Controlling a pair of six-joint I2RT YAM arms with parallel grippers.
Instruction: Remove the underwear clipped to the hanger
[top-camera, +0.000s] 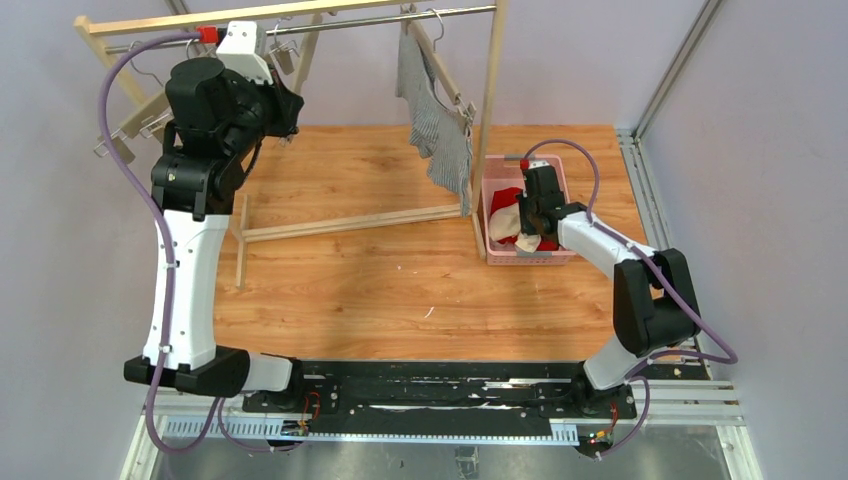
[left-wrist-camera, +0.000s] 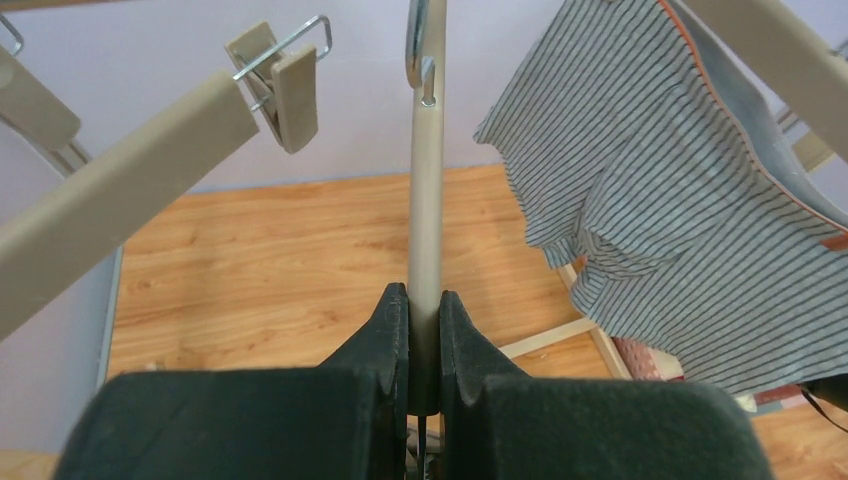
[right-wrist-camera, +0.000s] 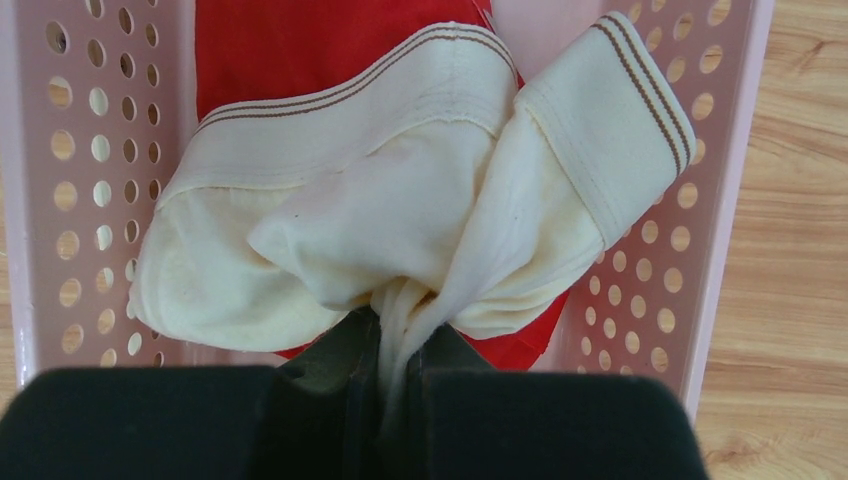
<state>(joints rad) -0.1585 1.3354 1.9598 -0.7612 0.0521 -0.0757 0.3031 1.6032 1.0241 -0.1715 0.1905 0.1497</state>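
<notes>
The grey-and-white pinstriped boxers (top-camera: 440, 130) hang clipped to a beige hanger (top-camera: 445, 70) on the rack's right end; they fill the right of the left wrist view (left-wrist-camera: 680, 230). My left gripper (top-camera: 288, 110) is raised at the rack's left end. In its wrist view it (left-wrist-camera: 424, 295) is shut on the bar of an empty beige hanger (left-wrist-camera: 426, 200). My right gripper (top-camera: 530, 218) is over the pink basket (top-camera: 560, 258). In its wrist view it (right-wrist-camera: 400, 322) is shut on a bunch of the cream boxers (right-wrist-camera: 400, 200), which lie on the red boxers (right-wrist-camera: 300, 40).
The wooden rack's right post (top-camera: 490, 100) stands just left of the basket, and its floor brace (top-camera: 350, 222) crosses the table. Another empty hanger with a metal clip (left-wrist-camera: 285, 80) hangs left of my left gripper. The basket wall (right-wrist-camera: 40, 200) encloses the clothes.
</notes>
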